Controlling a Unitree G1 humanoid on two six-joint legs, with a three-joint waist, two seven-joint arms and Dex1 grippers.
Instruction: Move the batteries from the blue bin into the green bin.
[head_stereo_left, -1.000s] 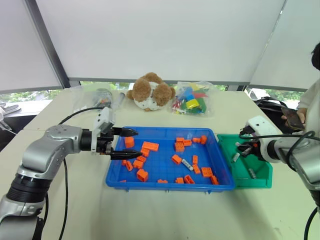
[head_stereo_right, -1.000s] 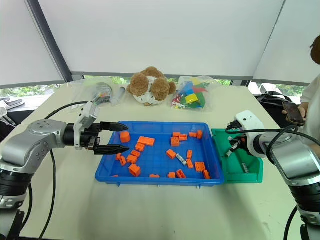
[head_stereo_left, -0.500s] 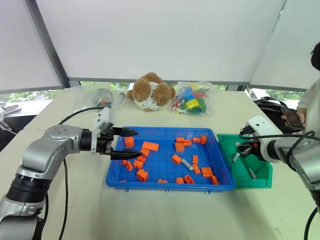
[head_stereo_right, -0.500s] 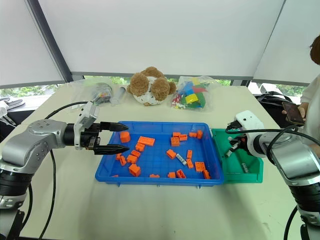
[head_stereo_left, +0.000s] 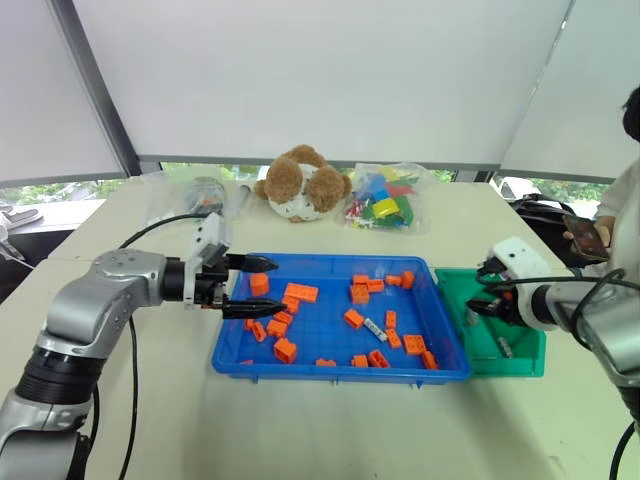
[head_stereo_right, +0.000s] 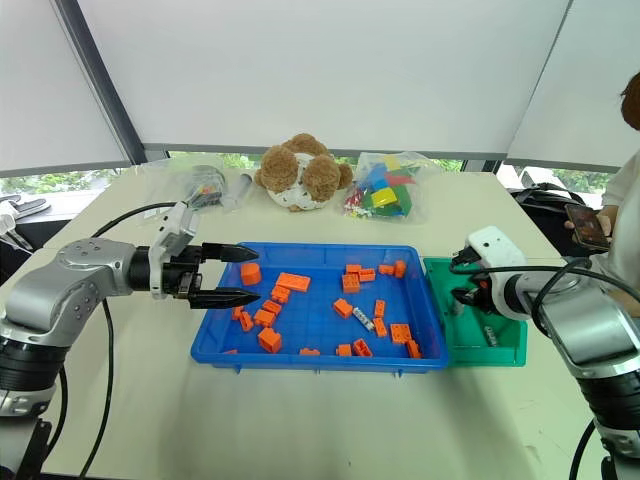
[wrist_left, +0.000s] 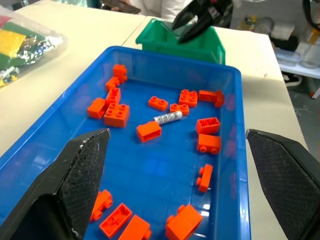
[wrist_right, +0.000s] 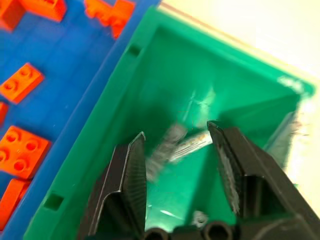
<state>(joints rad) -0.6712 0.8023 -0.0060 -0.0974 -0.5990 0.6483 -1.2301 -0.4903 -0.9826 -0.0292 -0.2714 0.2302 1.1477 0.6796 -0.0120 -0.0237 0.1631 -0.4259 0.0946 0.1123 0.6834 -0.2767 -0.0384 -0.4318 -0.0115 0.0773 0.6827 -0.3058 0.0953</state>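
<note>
Two grippers: right gripper (wrist_right: 176, 150) parted over green bin (head_stereo_left: 520, 362), batteries (wrist_right: 172, 142) blurred between fingers, ungripped; left gripper (head_stereo_left: 262, 287) wide apart above blue bin (head_stereo_left: 330, 370)
One battery (wrist_left: 167, 118): in blue bin
Surface: beige table (head_stereo_left: 300, 430)
Room: white blinds (head_stereo_left: 300, 70)

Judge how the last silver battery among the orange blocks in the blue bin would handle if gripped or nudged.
The battery is a smooth, thin cylinder lying flat, so it would probably roll when nudged. Its shiny skin may slip between fingers. Orange blocks close by could hinder a grasp.
</note>
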